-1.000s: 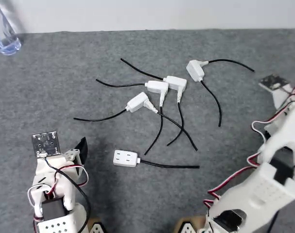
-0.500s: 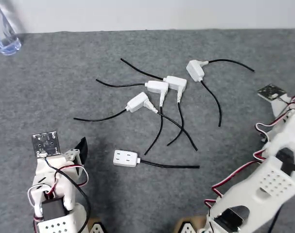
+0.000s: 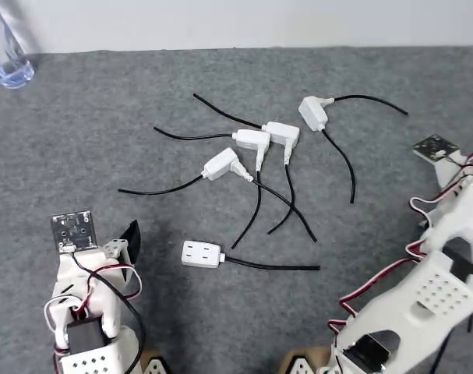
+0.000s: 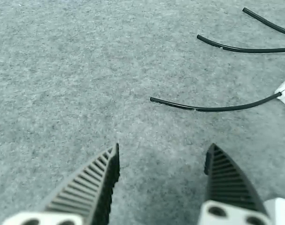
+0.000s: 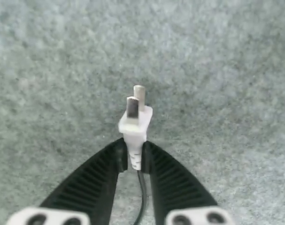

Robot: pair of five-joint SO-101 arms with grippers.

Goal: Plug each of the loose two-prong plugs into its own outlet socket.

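My right gripper [image 5: 133, 149] is shut on a white two-prong plug [image 5: 135, 123], gripping its body. The prongs point away from the wrist, over bare grey carpet. My left gripper [image 4: 163, 151] is open above the carpet with nothing between its fingers. A black cord end [image 4: 198, 108] lies just beyond it. In the high view a white outlet socket [image 3: 201, 254] lies mid-table on a black cord. Several white plug and socket pieces [image 3: 252, 140] with tangled black cords lie farther back. The left arm [image 3: 84, 312] stands at the near left, the right arm [image 3: 431, 288] at the near right.
A clear plastic bottle [image 3: 6, 54] stands at the far left corner. Grey carpet [image 3: 104, 140] covers the table up to a pale wall at the back. One more white piece [image 3: 313, 113] lies at the back right with its cord curving toward the right arm.
The right arm has swung slightly, its wrist shifting a little nearer and its body dropping toward the table's right edge. The left arm and the cords have not moved.
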